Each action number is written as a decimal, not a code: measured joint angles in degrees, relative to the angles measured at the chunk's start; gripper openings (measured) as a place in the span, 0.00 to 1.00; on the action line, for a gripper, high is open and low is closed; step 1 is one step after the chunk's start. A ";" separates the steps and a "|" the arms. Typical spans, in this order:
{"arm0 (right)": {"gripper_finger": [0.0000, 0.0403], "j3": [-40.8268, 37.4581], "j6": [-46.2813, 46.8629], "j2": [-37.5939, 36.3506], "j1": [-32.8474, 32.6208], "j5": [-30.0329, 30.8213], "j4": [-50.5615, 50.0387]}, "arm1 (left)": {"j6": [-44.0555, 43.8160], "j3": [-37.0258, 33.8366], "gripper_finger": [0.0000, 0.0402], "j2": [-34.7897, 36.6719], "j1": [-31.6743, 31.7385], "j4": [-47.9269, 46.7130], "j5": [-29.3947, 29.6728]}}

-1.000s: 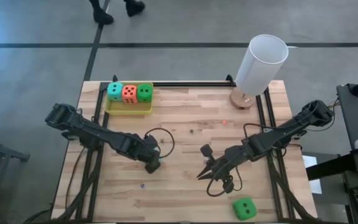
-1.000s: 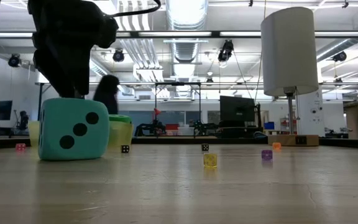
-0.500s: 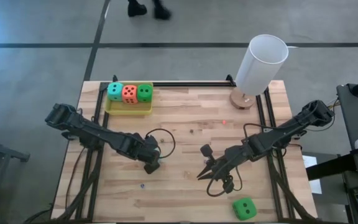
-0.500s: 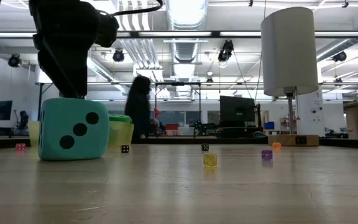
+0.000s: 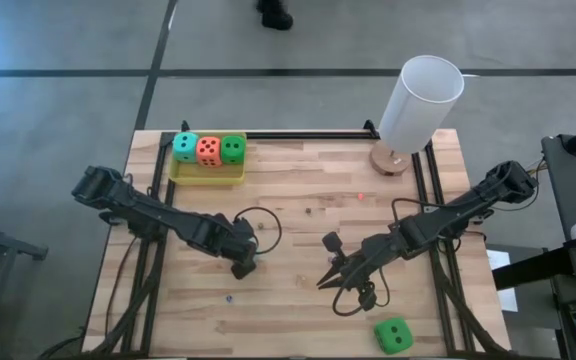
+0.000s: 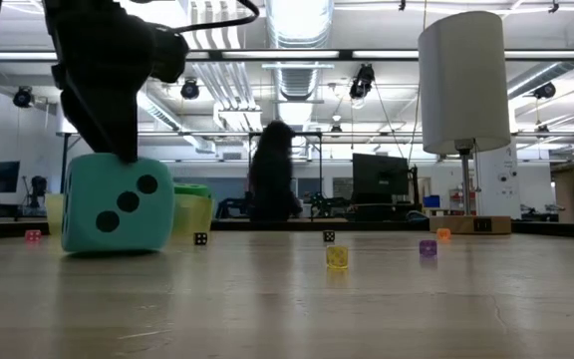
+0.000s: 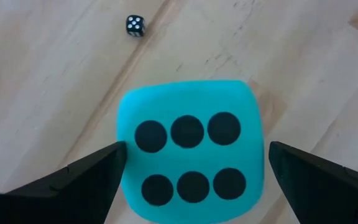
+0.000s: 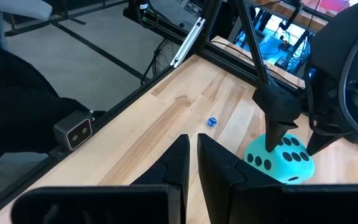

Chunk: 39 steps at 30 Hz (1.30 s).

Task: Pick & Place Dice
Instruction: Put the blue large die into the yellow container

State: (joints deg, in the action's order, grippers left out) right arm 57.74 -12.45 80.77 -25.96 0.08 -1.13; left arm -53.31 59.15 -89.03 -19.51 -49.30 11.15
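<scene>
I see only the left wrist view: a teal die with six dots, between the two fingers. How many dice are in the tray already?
Observer: Three dice sit in a row in the yellow tray, at the table's back left corner.
Operator: Is any other die out on the table?
Observer: Yes, a loose green die lies near the front right edge.
Operator: And where is the right gripper?
Observer: The right gripper waits shut at mid-table, to the right of the left gripper and not touching the loose green die.
</scene>
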 joint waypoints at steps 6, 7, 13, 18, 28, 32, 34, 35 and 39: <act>0.07 0.00 0.00 0.00 0.00 0.00 0.00 | 0.15 -0.13 1.00 0.03 0.00 0.05 -0.25; 0.07 0.00 -0.06 0.00 0.00 0.00 0.00 | 0.41 0.05 1.00 0.02 0.00 0.04 -0.37; 0.07 0.00 -0.11 0.00 0.00 0.02 0.00 | 0.89 1.71 1.00 -0.12 0.00 -1.50 -1.36; 0.07 0.00 -0.04 0.00 0.00 0.02 0.01 | 1.06 1.18 1.00 -0.12 0.00 -1.99 -1.16; 0.07 0.00 0.02 0.00 0.00 0.02 0.00 | 0.36 2.05 1.00 -0.12 0.11 -2.29 -1.16; 0.07 0.00 -0.08 0.00 0.00 0.02 0.00 | 0.15 2.34 1.00 -0.12 0.22 -3.29 -1.12; 0.07 0.00 -0.02 0.00 0.00 0.02 0.01 | -0.88 2.34 1.00 -0.12 0.22 -4.11 -1.06; 0.07 0.00 -0.06 0.00 0.00 0.01 0.00 | -1.28 2.34 1.00 -0.12 0.22 -4.41 -0.93; 0.07 0.00 -0.04 0.00 0.00 0.02 0.00 | -1.32 2.34 1.00 -0.12 0.24 -4.23 -0.26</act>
State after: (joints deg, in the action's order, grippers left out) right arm 57.74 -12.49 80.77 -25.96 0.10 -1.13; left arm -54.63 61.49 -89.14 -19.26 -53.53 10.88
